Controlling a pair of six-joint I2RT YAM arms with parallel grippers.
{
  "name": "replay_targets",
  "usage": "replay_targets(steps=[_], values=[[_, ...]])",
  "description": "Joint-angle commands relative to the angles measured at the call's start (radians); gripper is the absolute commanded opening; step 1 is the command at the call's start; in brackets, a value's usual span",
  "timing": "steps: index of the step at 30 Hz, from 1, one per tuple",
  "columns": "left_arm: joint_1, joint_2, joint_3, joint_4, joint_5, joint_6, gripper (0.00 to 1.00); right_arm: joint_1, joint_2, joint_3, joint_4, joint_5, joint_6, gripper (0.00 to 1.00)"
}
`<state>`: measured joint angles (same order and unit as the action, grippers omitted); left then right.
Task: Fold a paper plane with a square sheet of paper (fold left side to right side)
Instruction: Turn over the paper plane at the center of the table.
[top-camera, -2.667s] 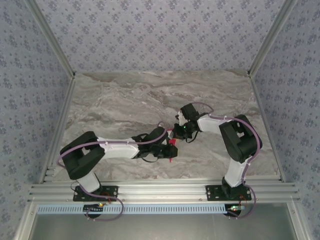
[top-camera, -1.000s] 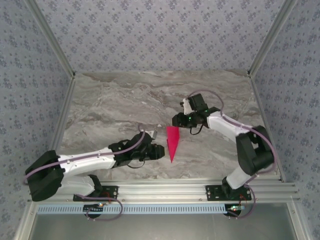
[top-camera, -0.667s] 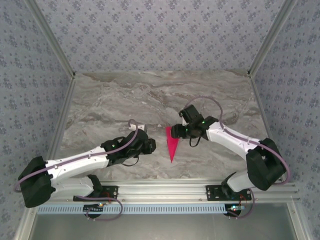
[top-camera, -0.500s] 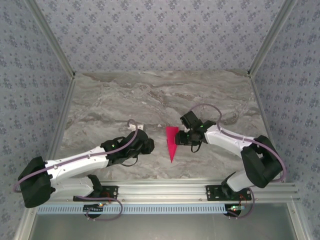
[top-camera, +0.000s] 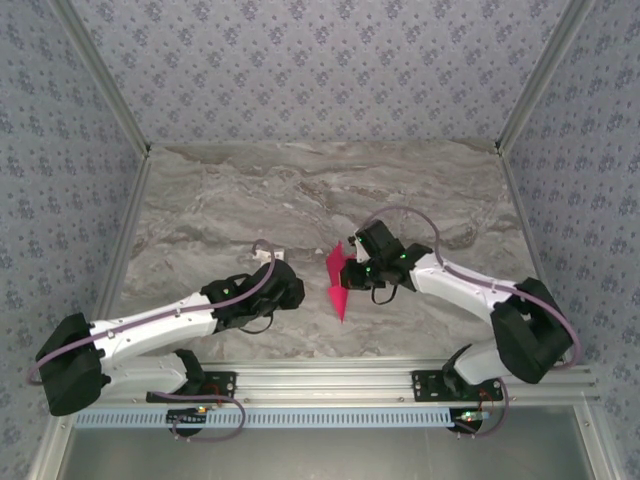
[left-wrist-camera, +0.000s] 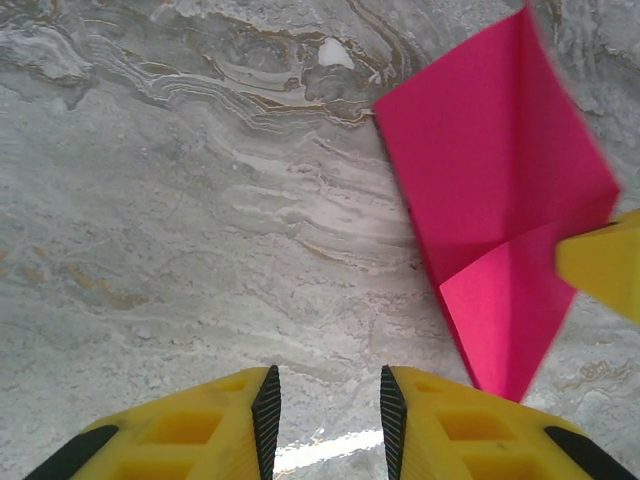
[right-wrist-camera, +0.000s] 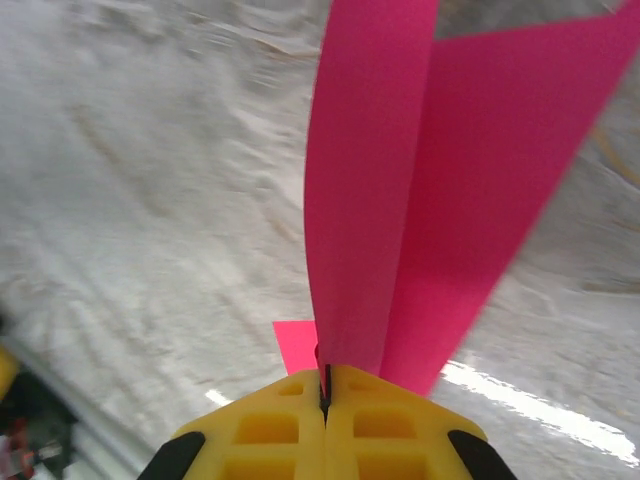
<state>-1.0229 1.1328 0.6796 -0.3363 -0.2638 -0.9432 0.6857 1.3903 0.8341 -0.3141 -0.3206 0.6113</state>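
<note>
The paper plane (top-camera: 338, 292) is the magenta-pink sheet folded into a narrow dart, lying mid-table with its tip toward the near edge. My right gripper (top-camera: 348, 271) is shut on one flap at its wide end, and the right wrist view shows that flap (right-wrist-camera: 365, 180) standing up from the closed jaws (right-wrist-camera: 325, 382) while the other layer (right-wrist-camera: 500, 190) slopes away. My left gripper (top-camera: 298, 290) hovers just left of the plane, open with bare table between its fingers (left-wrist-camera: 325, 400). In the left wrist view the plane (left-wrist-camera: 490, 180) lies to the right, with a right fingertip (left-wrist-camera: 600, 265) at its edge.
The marble tabletop (top-camera: 230, 210) stretches behind and to the left of the arms. An aluminium rail (top-camera: 320, 380) runs along the near edge, and patterned walls with metal posts (top-camera: 120, 230) close in the sides.
My right gripper has moved in to the plane's wide end and shut on a flap, lifting it off the table. The left arm pulled back to the left and has since held still.
</note>
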Motion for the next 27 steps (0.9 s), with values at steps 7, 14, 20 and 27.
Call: replay_targets(steps=[7,14,20,27], values=[[0.003,-0.108,-0.001,-0.063,-0.084,-0.015,0.34,-0.095,-0.051,-0.165,0.295,-0.253,0.067,0.00],[0.003,-0.134,-0.020,-0.074,-0.091,-0.027,0.35,-0.218,0.042,-0.264,0.267,-0.210,-0.032,0.11],[0.003,-0.127,-0.013,-0.075,-0.095,-0.021,0.37,-0.214,-0.043,-0.160,-0.063,0.045,-0.157,0.34],[0.004,-0.129,-0.012,-0.045,-0.089,-0.001,0.47,-0.081,-0.137,-0.036,-0.280,0.228,-0.161,0.53]])
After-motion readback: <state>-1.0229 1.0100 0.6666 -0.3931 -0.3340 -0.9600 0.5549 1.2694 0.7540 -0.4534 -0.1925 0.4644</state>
